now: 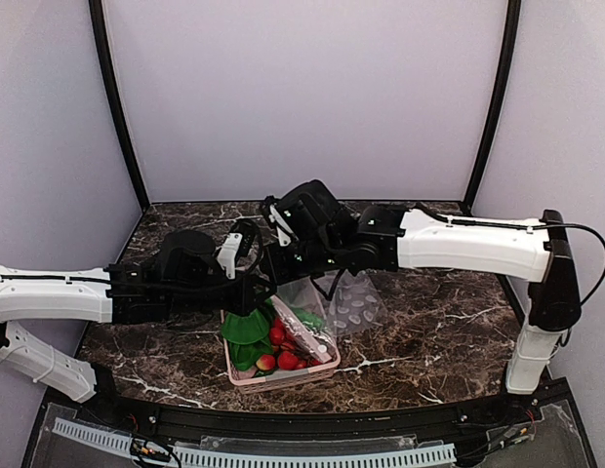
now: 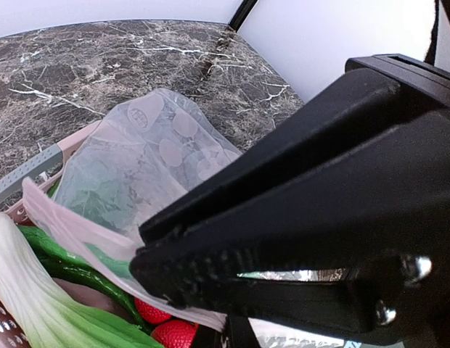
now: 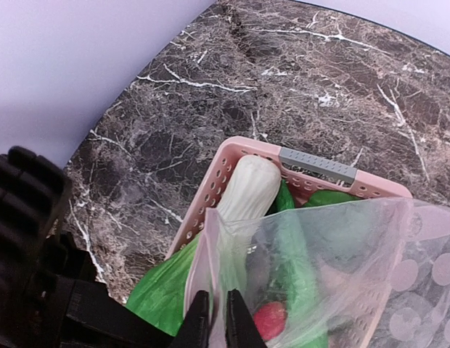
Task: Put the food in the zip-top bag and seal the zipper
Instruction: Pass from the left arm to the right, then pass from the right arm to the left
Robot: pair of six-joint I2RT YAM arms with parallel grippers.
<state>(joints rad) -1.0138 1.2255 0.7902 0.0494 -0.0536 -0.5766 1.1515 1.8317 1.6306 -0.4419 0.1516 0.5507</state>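
The left gripper [image 2: 149, 255] is clamped tight on the zipper [image 2: 72, 228], the pale strip along the mouth of the zip-top bag [image 2: 149, 156]. The right gripper [image 3: 216, 319] has its fingers [image 3: 199, 322] drawn nearly together with the bag's edge between them; I cannot tell whether they pinch it. The clear bag hangs over the pink basket [image 3: 232, 156], where the bok choy [image 3: 247, 188], a slim cucumber-like piece [image 2: 72, 268] and red strawberries [image 2: 174, 333] lie. The basket stands on the dark marble table [image 3: 283, 72].
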